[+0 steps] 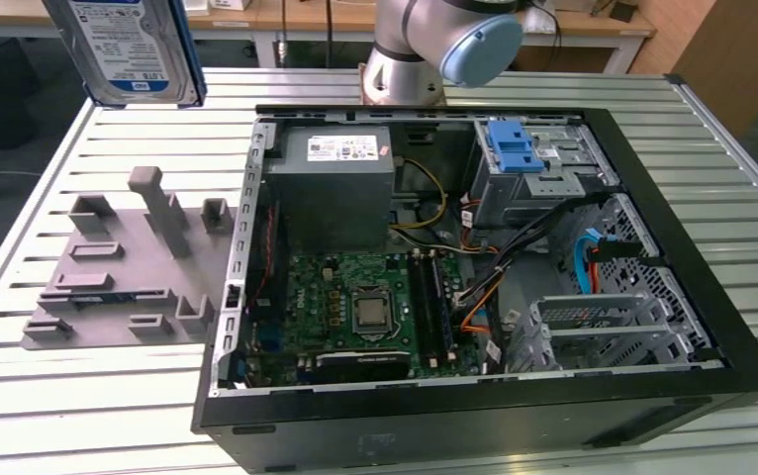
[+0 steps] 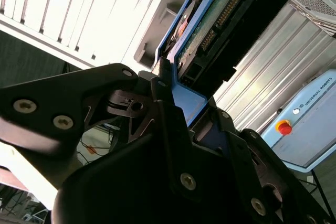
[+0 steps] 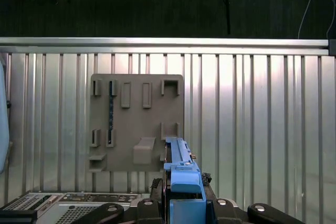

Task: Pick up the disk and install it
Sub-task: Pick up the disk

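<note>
Disk (image 1: 129, 45) in the air, upright, label facing out, at the exterior view's upper left, above the desk (image 1: 75, 406) and clear of the grey slotted holder (image 1: 122, 272). Jaws clamped on its blue frame (image 2: 191, 103), seen in the second wrist view. Open computer case (image 1: 485, 430) sits beside the holder.

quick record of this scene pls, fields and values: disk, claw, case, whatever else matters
disk: hard drive in a blue carrier frame, lifted off the table, not yet in the case
claw: shut on the disk's blue frame
fixture plate: grey, slotted, flat on the table, at the exterior view's left of the case
table: slatted metal
computer case: black tower on its side, panel off, motherboard exposed
blue clip: on the drive cage inside the case
</note>
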`<state>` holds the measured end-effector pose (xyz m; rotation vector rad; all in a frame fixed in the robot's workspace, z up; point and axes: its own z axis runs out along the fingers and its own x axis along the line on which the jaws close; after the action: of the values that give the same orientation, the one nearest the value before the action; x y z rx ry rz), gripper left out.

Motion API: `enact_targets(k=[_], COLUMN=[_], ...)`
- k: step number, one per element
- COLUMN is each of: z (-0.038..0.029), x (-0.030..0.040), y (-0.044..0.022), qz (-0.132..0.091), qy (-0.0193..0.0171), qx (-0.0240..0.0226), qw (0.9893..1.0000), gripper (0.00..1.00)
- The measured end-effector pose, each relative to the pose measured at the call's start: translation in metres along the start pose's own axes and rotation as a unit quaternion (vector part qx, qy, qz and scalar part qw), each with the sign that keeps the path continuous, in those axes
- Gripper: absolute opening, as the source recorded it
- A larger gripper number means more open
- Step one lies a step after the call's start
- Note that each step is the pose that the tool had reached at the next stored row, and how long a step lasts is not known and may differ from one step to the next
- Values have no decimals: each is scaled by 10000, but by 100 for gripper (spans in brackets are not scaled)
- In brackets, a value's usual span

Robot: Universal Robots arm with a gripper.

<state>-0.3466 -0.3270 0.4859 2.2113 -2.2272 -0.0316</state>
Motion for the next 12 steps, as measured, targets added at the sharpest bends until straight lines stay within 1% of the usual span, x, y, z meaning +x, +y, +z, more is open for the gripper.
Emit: enact_targets(k=[12], z=[-2], x=[-1], y=[-97], qz=[0], qy=[0], qx=[0], qw=[10000], gripper=[36])
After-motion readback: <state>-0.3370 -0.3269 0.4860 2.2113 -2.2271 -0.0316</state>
